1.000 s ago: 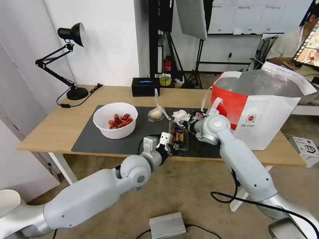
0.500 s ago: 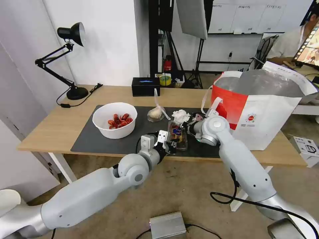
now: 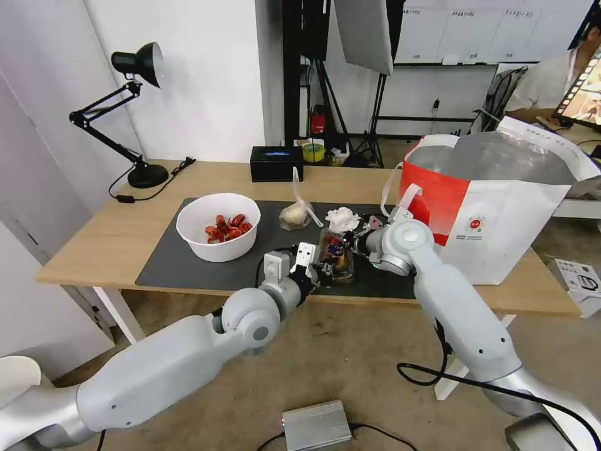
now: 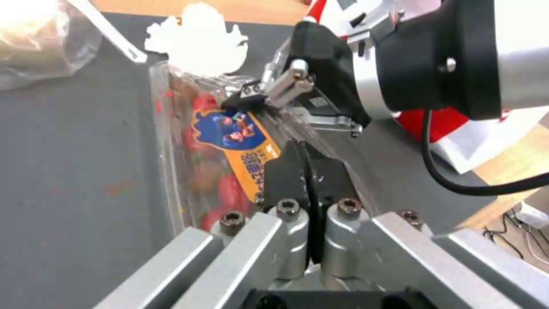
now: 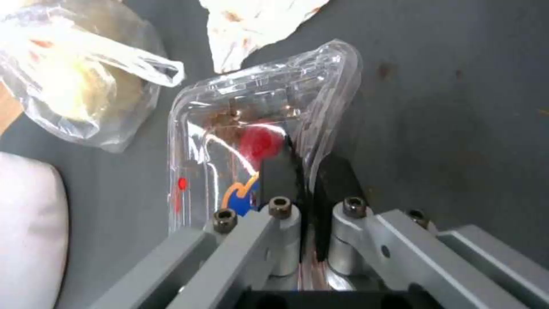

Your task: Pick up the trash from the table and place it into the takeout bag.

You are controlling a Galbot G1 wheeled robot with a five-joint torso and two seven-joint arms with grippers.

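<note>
Mat-side clamshell (image 3: 335,254) between both jaws

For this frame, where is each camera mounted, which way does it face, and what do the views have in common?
Head view: on the robot's head, looking forward and down at the light-wood table; both arms show, left gripper and right gripper.
Left wrist view: on the left wrist, facing the clear hinged plastic clamshell; its own left gripper is pinched on the rim, the right gripper beyond.
Right wrist view: on the right wrist, facing the clamshell, right gripper clamped on it.
Shared: the clamshell and the crumpled white tissue.
</note>
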